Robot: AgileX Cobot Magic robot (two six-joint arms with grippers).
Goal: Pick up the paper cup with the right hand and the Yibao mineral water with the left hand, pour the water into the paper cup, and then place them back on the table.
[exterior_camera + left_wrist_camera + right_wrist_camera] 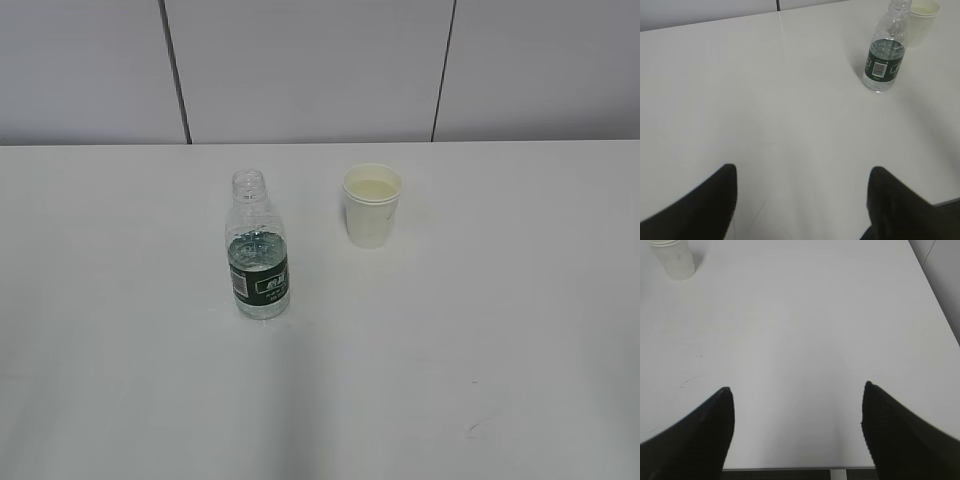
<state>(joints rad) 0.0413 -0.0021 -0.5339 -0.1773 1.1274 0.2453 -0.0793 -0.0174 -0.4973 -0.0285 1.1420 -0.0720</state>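
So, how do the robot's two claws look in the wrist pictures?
Only the fingers show. The left claw has two plain black, tapering fingers with rounded tips. The right claw looks the same, though its black fingers show a fine, grainy texture. No cables, markings or stickers are visible, and the exterior view shows no arm.

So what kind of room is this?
Probably a lab or test room: a bare white table, plain grey wall panels behind it, and only a water bottle and paper cup set out.

Pale grey panelled wall (310, 70) at the far side, two dark vertical seams (176, 70) dividing it, soft even light, no harsh shadows
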